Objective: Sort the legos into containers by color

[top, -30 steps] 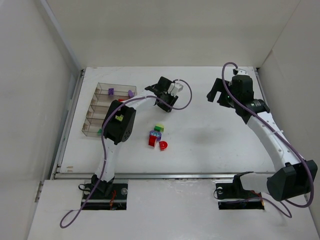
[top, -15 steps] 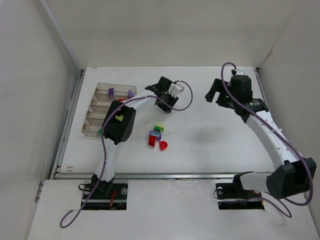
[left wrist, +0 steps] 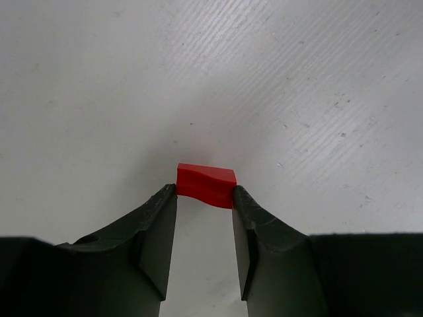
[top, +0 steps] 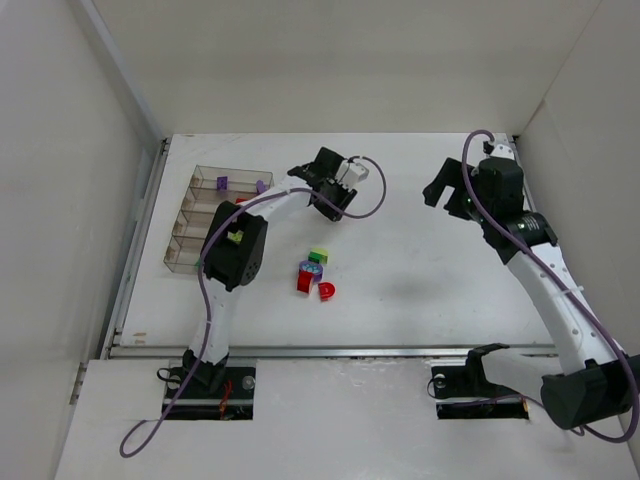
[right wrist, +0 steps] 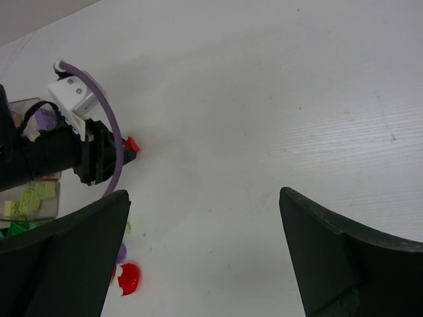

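Note:
My left gripper (top: 335, 203) hovers above the table just right of the clear four-row container (top: 190, 215). It is shut on a small red lego (left wrist: 206, 185), which also shows in the right wrist view (right wrist: 131, 144). A small pile of legos lies mid-table: a yellow-green brick (top: 318, 256), a purple-blue round piece (top: 313, 268), a red brick (top: 303, 282) and a red round piece (top: 326, 291). The container holds purple pieces (top: 222, 183) in its far row, and red, yellow-green and green ones. My right gripper (top: 448, 190) is open and empty (right wrist: 203, 195), high over the table's right side.
White walls enclose the table on the left, back and right. The left arm's elbow (top: 235, 245) hangs over the container's near right corner. A purple cable (top: 365, 205) loops off the left wrist. The table's front rail (top: 330, 350) runs along the near edge.
My right arm has swung to the right and slightly to the front, still open. My left gripper has barely moved and keeps hold of the red lego.

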Available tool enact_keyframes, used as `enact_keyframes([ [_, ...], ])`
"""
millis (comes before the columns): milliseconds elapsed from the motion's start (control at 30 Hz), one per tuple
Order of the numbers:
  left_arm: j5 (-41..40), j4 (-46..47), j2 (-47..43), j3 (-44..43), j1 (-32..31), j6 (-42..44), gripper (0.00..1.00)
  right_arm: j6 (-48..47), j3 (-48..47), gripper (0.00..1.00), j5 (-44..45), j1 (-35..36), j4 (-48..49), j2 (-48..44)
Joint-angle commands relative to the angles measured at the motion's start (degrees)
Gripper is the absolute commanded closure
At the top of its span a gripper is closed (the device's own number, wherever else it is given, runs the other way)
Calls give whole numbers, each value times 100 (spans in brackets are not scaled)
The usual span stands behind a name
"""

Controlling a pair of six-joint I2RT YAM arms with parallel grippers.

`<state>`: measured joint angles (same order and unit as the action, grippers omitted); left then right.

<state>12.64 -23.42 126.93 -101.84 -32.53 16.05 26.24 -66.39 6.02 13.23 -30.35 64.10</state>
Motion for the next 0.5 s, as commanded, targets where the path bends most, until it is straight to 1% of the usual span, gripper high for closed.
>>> enact_keyframes([
  [0, 106, 13, -644, -240, -25, 56, 100, 101, 65, 0, 57, 30, -6, -134],
  [100, 107, 13, -766, -240, -25, 56, 100, 153, -84, 0, 57, 30, -67, -73],
  [133, 220, 13, -767, -240, -25, 56, 100, 153, -85, 0, 57, 30, -68, -12],
  [267, 466, 13, -986, -240, 247, -128, 100, 206, -199, 0, -5, 30, -68, 59],
  [400, 607, 13, -1188, -240, 677, -401, 100, 259, -252, 0, -66, 30, 3, 112],
  [467, 608, 91, -1381, -73, 1020, -462, 100, 312, -304, 0, -66, 30, 55, 112],
])
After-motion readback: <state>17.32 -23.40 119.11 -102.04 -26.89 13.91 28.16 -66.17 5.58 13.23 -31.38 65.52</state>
